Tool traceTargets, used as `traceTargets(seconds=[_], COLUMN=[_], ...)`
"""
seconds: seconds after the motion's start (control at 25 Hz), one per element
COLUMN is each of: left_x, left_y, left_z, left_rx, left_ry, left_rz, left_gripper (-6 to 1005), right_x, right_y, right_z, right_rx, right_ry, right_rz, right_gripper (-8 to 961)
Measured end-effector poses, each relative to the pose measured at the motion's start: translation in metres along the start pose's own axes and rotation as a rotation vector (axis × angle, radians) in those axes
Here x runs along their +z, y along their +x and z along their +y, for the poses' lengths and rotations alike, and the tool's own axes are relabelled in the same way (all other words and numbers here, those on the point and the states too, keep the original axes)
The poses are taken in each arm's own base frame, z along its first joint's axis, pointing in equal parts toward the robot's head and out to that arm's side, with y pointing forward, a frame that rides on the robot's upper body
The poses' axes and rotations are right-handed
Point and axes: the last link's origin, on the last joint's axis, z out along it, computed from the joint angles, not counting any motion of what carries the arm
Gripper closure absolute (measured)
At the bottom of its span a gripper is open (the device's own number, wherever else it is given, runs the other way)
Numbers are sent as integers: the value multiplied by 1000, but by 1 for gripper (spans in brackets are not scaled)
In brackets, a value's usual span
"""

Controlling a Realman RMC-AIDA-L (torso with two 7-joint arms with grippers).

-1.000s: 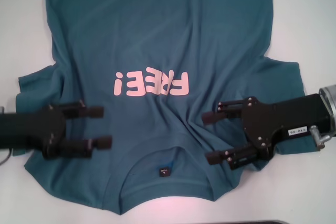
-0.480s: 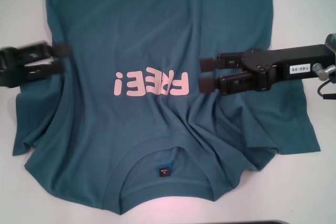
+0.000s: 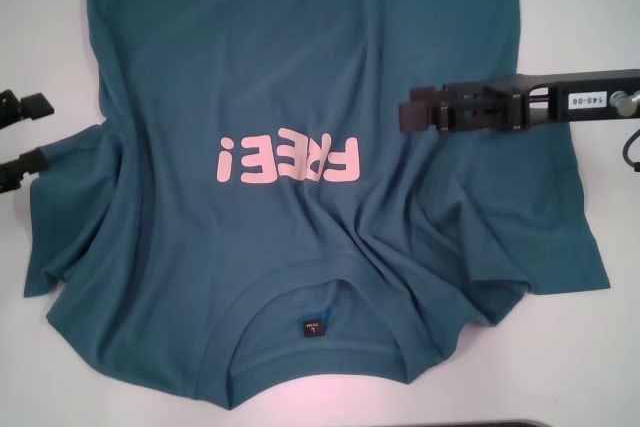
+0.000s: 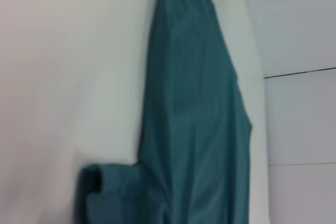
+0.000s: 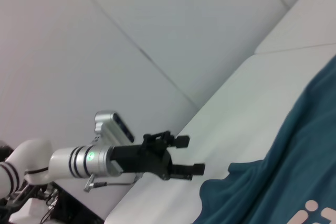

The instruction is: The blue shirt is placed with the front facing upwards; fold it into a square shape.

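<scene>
White tabletop (image 3: 585, 7) carries the blue shirt (image 3: 300, 77), which lies spread front-up and covers most of the surface seen from the head view. The collar sits at the near edge, with a small dark label (image 3: 315, 328) inside the neck opening, and the body runs away to the far side. The pink lettering (image 3: 287, 160) on the chest is fully exposed. Both short sleeves are laid outward, one to the left and one to the right, and neither is turned over the body. Shallow wrinkles radiate across the fabric between the lettering and the collar. As judged from this layout, no fold has been made: the garment has its full outline, and every fold needed for a square shape is yet to be done. The left gripper (image 3: 22, 132) is at the left edge of the head view, over bare tabletop just beside the left sleeve; its two fingertips stand spread apart with nothing between them, and the right wrist view confirms this gap. The right gripper (image 3: 412, 113) reaches in from the right, above the chest area just right of the lettering. It is seen edge-on, so whether its jaws are wide or narrow cannot be told; no fabric is visibly raised at its tip. The left wrist view shows the shirt side edge and one sleeve lying flat against the tabletop. Probable next requirement: a grasp on a sleeve or side edge to begin the first fold.
</scene>
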Motion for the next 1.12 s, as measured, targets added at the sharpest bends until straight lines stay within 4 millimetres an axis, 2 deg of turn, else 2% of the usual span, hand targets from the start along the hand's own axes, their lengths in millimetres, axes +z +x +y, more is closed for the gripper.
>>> traceTargets(seconds=[0.56, 0.84, 1.12], left_x=[-14, -12, 3], left_y=[7, 9, 6], left_z=[-14, -18, -16], left_rx=[-16, 6, 49], left_ry=[123, 175, 194], left_rz=[-1, -14, -60], left_gripper=[155, 158, 164], right_x=[-8, -9, -9], right_y=[0, 0, 0], right_z=[-4, -6, -7], right_rx=[19, 20, 17], right_ry=[32, 45, 49], right_rz=[-36, -43, -45], right_gripper=[38, 38, 38])
